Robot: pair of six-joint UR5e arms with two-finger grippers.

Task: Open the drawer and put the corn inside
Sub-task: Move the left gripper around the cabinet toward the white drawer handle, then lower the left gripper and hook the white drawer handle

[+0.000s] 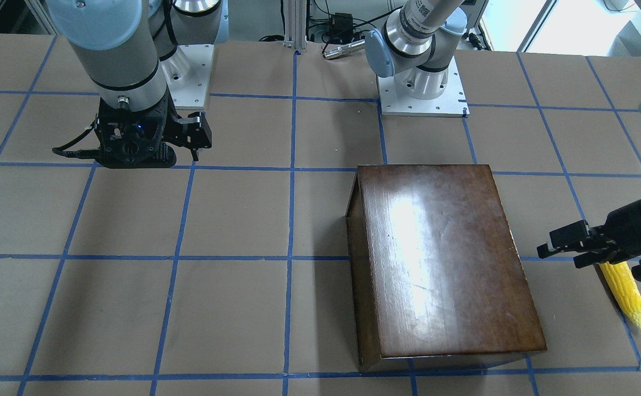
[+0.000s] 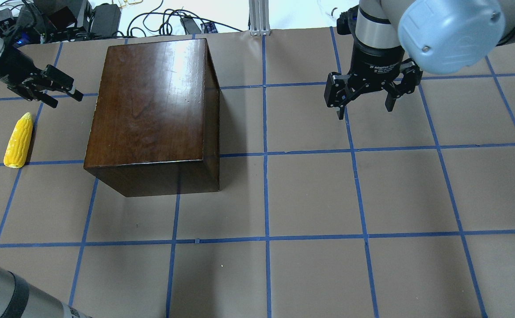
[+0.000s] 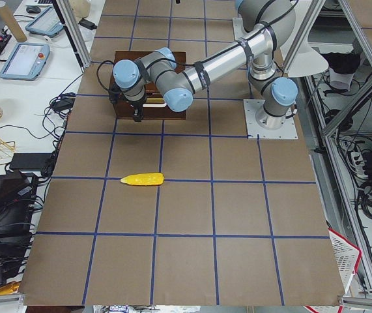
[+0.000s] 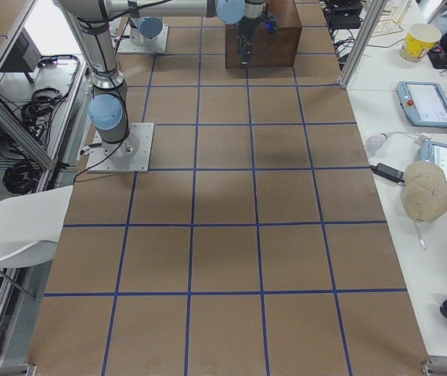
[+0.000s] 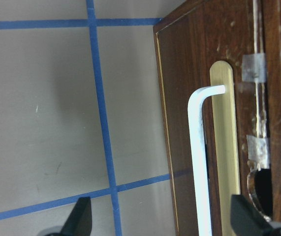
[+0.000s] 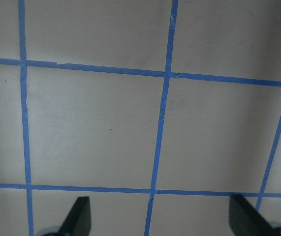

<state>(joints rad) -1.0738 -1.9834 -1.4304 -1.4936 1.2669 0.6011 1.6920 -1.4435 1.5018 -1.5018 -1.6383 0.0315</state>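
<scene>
On the left of the brown paper-covered counter point(image 2: 310, 194) with its blue tape grid, the yellow, bumpy-kernelled corn cob point(image 2: 18, 140) lies flat. In the overhead view it is at about eight o'clock of the glossy dark-brown wooden box cabinet point(image 2: 151, 106), apart from it and ungrasped. The drawer point(image 5: 179, 98), shown by its worn dark-brown front panel, sits shut in the cabinet's nine o'clock face.

Farther out, at about ten o'clock of the cabinet, the black left fingers point(image 2: 65, 86) are spread wide and hold nothing. They are aimed at that face without touching it. The wrist view shows a thin pale metal bar handle point(image 5: 198, 162) running along a long brass plate point(image 5: 225, 162), between the two fingertips but nearer one of them. Farthest, at about two o'clock and well apart, the black right fingers point(image 2: 334, 95) hang released over bare counter.

The step in hand looks to be taking the handle. To do it well:

- Shift sideways until the bar is centred between the fingers.
- Go in square to the panel until the pads pass the bar, stopping short of the brass.
- Clench on the straight run, not the bent end.
- Pull straight toward nine o'clock, level and slow.

The cabinet seems unanchored, so a skewed or jerky pull would likely drag or twist it rather than slide the drawer. The pull path should also stay clear of the cob.
</scene>
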